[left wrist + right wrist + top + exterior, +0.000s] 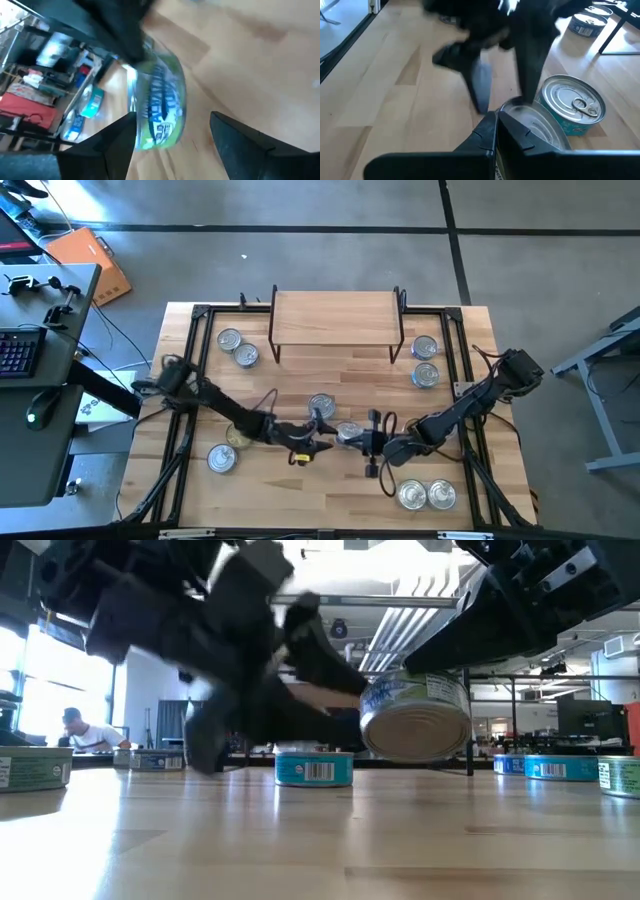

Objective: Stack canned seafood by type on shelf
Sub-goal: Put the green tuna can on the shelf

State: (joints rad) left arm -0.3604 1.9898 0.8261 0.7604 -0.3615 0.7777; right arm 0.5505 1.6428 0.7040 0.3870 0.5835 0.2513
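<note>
The right gripper [372, 442] is clamping a tilted can [416, 718] above open tabletop [300, 480], well short of the shelf [335, 320]; the left gripper [322, 438], fingers apart, is blurring beside it.

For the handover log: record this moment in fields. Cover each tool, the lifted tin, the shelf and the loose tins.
Left tool: open, fingers spread just short of the lifted tin
Right tool: shut on the tin's rim
Lifted tin: short round metal tin with green-and-blue label, tilted, clear of the table
Shelf: small light-wood board on black legs, no tins on it
Other tins: standing on the wooden table, in small groups to the left, right and front
</note>
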